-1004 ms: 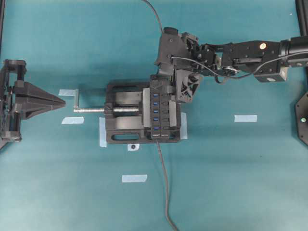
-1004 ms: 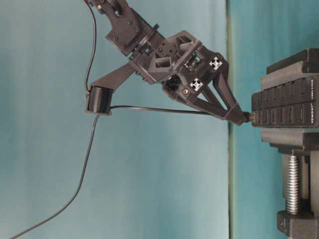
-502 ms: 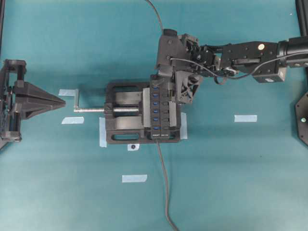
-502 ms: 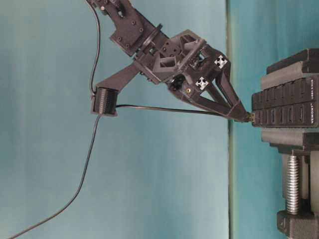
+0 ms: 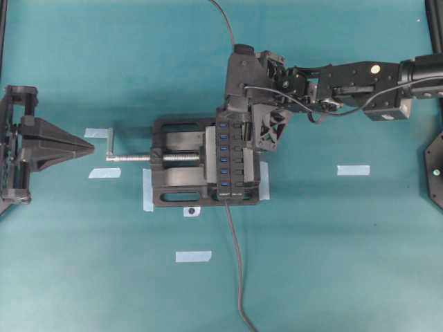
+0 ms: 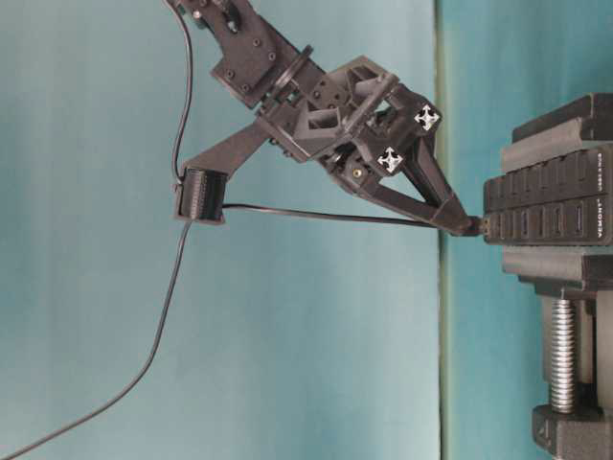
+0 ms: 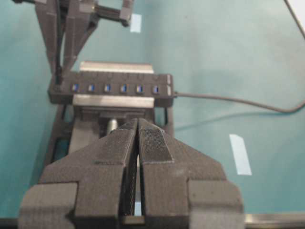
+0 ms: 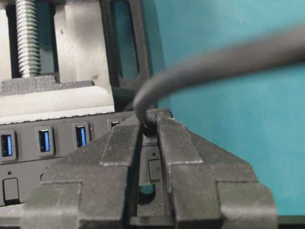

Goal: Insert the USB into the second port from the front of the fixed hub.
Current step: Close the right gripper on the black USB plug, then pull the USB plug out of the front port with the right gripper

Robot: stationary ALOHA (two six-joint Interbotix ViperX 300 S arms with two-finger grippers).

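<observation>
Right hand [image 6: 458, 222]: closed on the plug [image 6: 476, 226]; in the table-level view the fingertips are seen pinching it at right of centre, just at the strip's face.
Left hand [image 7: 138, 143]: closed on nothing, parked at the far left of the overhead view, well apart from the work.
Plug place: at the upper end of the port row in the overhead view, touching or almost touching the strip [image 5: 231, 158]; how deep it sits cannot be told.
Plug direction: its long axis is judged to stand square to the strip's port face, nose toward the ports, thin cable [image 6: 316, 215] trailing away behind the hand.
Strip direction: its long axis runs up and down the overhead frame, clamped in the vise [image 5: 176, 166] on the bench [image 5: 346, 263]; its thick cable [image 5: 237, 270] leaves from the lower end.
Step in hand: seating of the plug is judged to be under way.
Next move: a straight push along the plug's axis is called for, with the nose kept level with the chosen port.
Doubt: which port is met is hidden by the hand.
</observation>
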